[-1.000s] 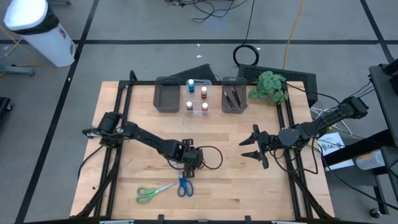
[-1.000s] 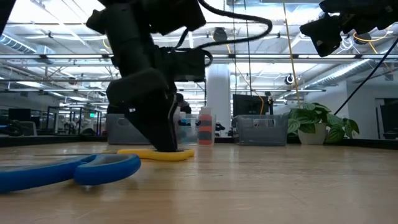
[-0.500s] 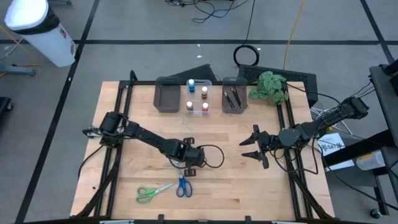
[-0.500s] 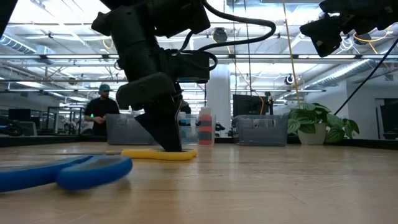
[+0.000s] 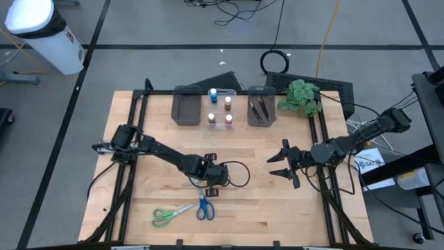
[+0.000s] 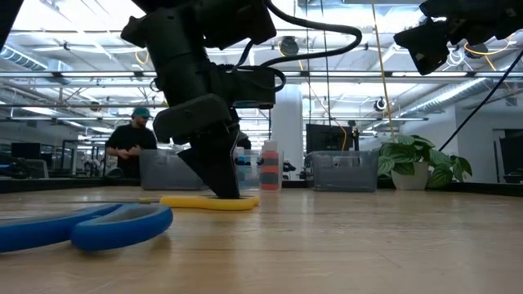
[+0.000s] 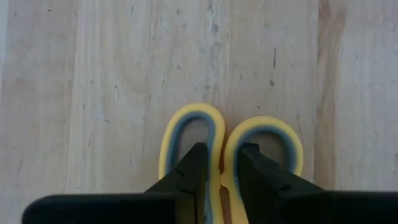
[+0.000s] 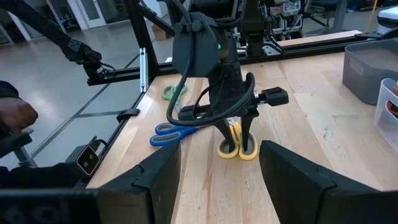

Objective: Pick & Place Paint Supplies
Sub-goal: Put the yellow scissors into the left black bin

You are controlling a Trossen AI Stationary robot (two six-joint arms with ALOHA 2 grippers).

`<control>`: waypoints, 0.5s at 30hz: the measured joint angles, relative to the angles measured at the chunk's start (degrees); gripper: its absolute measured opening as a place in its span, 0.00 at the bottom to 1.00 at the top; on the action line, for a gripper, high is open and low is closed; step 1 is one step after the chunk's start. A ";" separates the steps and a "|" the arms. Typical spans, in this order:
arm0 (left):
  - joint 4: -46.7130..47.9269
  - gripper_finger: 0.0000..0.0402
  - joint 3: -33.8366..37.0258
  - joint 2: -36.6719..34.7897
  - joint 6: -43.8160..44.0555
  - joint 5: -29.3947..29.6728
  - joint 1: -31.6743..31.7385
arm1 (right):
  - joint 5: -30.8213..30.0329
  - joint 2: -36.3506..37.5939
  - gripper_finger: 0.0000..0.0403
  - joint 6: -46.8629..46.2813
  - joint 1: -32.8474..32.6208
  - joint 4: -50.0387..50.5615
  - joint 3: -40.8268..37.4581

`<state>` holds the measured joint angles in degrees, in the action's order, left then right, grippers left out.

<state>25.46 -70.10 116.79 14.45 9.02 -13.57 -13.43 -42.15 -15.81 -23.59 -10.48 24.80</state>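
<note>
The yellow-handled scissors (image 7: pixel 186 121) lie flat on the table, in the low view (image 6: pixel 208 202) and in the right wrist view (image 8: pixel 239 150). My left gripper (image 7: pixel 222 168) stands on them, pointing down, shut on their handles (image 5: pixel 208 180). Blue scissors (image 5: pixel 203 207) and green scissors (image 5: pixel 168 214) lie nearer the table's near edge. Small pots (image 5: pixel 219 110) stand in the clear bin, and dark brushes (image 5: pixel 259 107) lie in the right grey bin. My right gripper (image 5: pixel 283 165) hovers open over the table's right part. My left gripper comes from above, pointing down, with one finger (image 7: pixel 194 177) inside each handle loop. The loops' inner walls (image 7: pixel 219 146), where they meet, are pinched between the fingers. The scissors lie flat on the table (image 6: pixel 208 202).
Three bins stand in a row at the far edge: an empty-looking grey one (image 5: pixel 186 107), the clear one, and the grey one with brushes. A potted plant (image 5: pixel 300 96) stands at the far right corner. A person (image 6: pixel 131 145) is in the room beyond.
My left gripper has stayed down on the yellow scissors and has turned slightly. The blue scissors' handle has slid a little toward the table's left. A person has walked into the background.
</note>
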 joint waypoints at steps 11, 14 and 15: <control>1.30 0.01 0.57 -9.05 -0.53 2.59 -0.13 | 0.00 0.00 0.50 0.00 0.00 0.00 0.00; 2.58 0.01 0.51 -10.42 -0.23 3.38 -0.17 | 0.00 0.00 0.50 0.00 -0.01 -0.01 0.00; 2.81 0.02 0.51 -10.47 -0.21 3.42 -0.17 | 0.00 0.01 0.50 0.00 -0.02 0.02 0.00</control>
<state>28.26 -69.58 106.32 14.24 12.44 -13.74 -13.43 -42.14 -15.81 -23.62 -10.46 24.80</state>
